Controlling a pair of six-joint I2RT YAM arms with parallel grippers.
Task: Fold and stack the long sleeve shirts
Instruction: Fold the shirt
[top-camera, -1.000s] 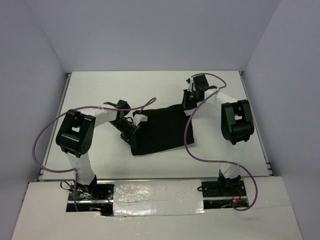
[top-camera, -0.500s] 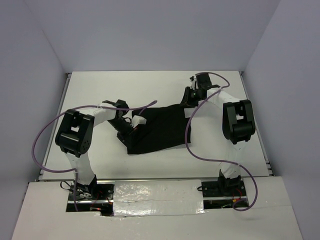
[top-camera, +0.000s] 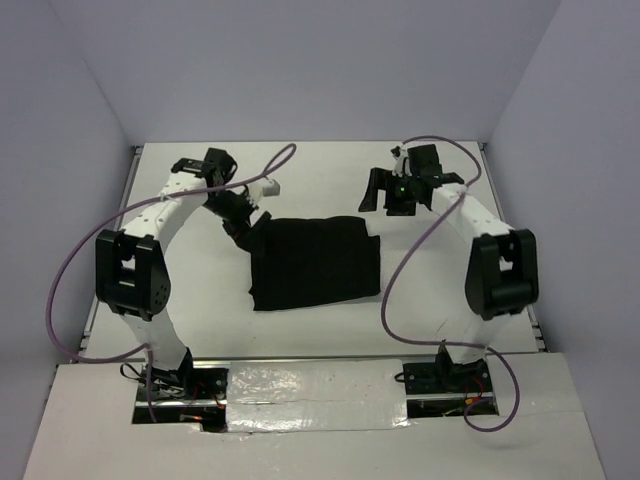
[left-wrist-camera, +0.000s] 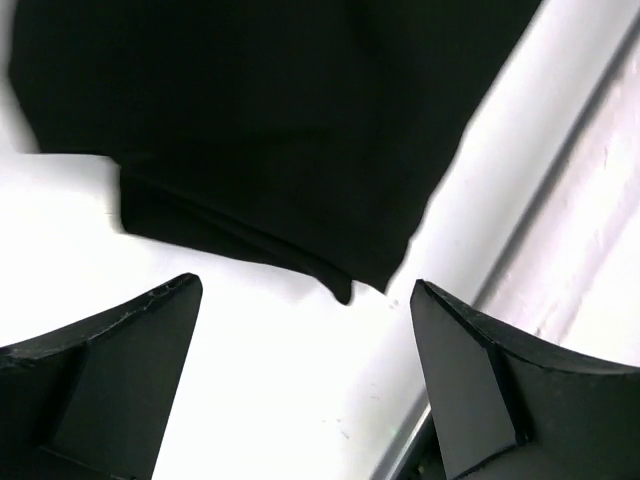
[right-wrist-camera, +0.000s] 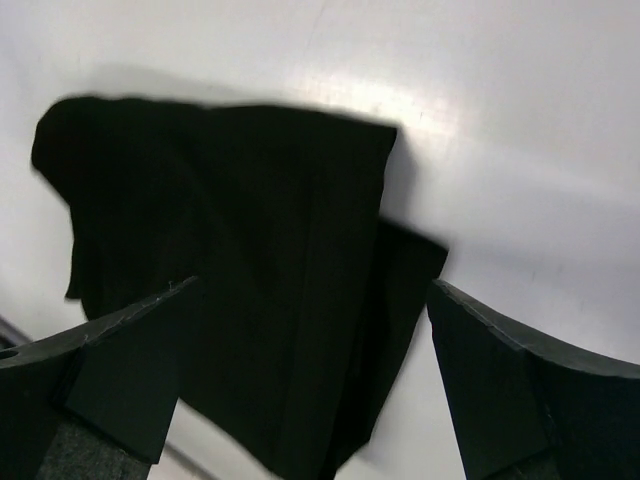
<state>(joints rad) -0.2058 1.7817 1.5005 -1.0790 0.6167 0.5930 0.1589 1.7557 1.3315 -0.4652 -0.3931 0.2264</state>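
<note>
Bench: white table (top-camera: 205, 300) between grey walls; the right arm's purple cable (top-camera: 388, 295) loops down just beside the shirt's right edge, while the left arm's cable (top-camera: 53, 305) hangs well off to the left. The left gripper (left-wrist-camera: 305, 300) and right gripper (right-wrist-camera: 312, 300) each stand spread wide with nothing between the fingers, one near each far corner of the cloth. The long sleeve shirt (top-camera: 315, 262) lies mid-table: plain black, folded to a rough rectangle, lying flat, with layered edges stepping out at the corners in both wrist views.
</note>
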